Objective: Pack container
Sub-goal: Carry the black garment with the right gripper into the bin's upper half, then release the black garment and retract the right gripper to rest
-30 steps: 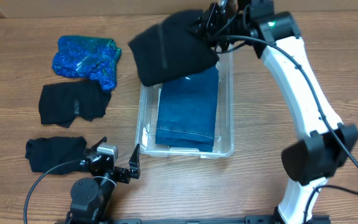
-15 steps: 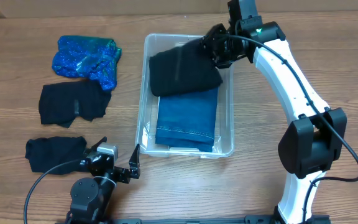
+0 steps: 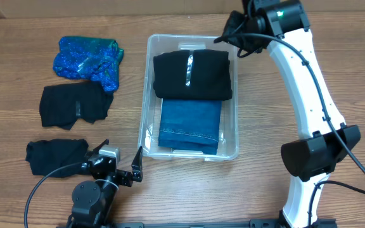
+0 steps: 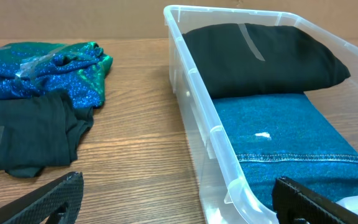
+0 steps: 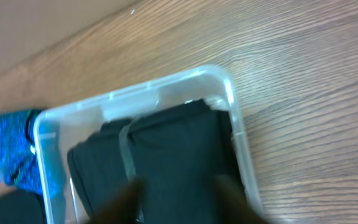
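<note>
Container (image 3: 146,101): mid-bench (image 3: 18,95).
Packed: jeans (image 3: 191,123) at its 6 o'clock end, black fold (image 3: 192,75) at 12.
Waiting: sparkly blue piece (image 3: 87,58) and two black ones (image 3: 75,106) (image 3: 56,156), out at 9 o'clock.
Right fingers (image 5: 128,200): apart, empty, over the 1 o'clock corner.
Left fingers (image 4: 55,196): apart, idle at 7 o'clock.
Progress: roughly two of five in, I'd say.

L pincer (image 4: 176,184) spread wide, R pincer (image 5: 178,200) parted, blurry

In the container (image 3: 146,120), the far garment (image 3: 192,75) apparently overlaps the near garment (image 3: 190,123). Three loose garments (image 3: 75,105) lie left of it, two of them touching.
</note>
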{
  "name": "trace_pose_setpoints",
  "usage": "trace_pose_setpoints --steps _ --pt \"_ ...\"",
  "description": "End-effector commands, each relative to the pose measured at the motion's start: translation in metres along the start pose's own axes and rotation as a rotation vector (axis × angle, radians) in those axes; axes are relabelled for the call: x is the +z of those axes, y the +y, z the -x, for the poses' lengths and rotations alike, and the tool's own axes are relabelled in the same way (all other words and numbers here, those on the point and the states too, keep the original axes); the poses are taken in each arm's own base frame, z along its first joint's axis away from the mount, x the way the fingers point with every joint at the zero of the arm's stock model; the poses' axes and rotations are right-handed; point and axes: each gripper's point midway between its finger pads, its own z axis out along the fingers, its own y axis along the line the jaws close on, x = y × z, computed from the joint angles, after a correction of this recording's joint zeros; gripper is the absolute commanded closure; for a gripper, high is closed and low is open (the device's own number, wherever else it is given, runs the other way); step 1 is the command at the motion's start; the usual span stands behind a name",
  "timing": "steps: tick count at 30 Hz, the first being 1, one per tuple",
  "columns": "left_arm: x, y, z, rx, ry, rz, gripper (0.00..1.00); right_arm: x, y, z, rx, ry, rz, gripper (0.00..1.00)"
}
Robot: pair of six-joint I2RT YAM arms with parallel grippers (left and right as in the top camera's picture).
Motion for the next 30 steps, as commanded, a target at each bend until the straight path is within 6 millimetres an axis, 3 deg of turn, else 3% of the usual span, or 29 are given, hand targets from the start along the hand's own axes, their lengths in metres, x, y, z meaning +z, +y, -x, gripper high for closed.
trace_pose_setpoints --steps 1,5,10,15,17,21,25,28,30 --pt "0.001 0.004 -0.001 0.017 -0.004 0.017 0.00 0.020 0.013 -0.023 -0.129 0.045 -0.011 0.96" --pt "0.001 0.004 -0.001 0.017 -0.004 0.017 0.00 0.069 0.007 -0.053 -0.155 0.125 -0.056 0.96" --pt "0.001 0.004 -0.001 0.017 -0.004 0.017 0.00 0.122 -0.013 -0.074 -0.158 0.161 -0.109 0.96" --pt "0.001 0.004 -0.001 0.017 -0.004 0.017 0.00 0.152 -0.026 -0.091 -0.160 0.207 -0.142 0.96" --pt "0.001 0.004 -0.001 0.017 -0.003 0.017 0.00 0.150 -0.024 -0.089 -0.160 0.201 -0.138 0.96" --pt "0.001 0.004 -0.001 0.017 -0.003 0.017 0.00 0.105 -0.002 -0.059 -0.157 0.114 -0.077 0.96" --pt "0.001 0.004 -0.001 0.017 -0.003 0.017 0.00 0.008 0.021 -0.026 -0.180 -0.018 0.015 0.96" --pt "0.001 0.004 -0.001 0.017 -0.004 0.017 0.00 -0.051 0.017 -0.025 -0.218 -0.067 0.041 0.96" --pt "0.001 0.004 -0.001 0.017 -0.004 0.017 0.00 -0.087 0.004 -0.032 -0.231 -0.088 0.018 0.96"
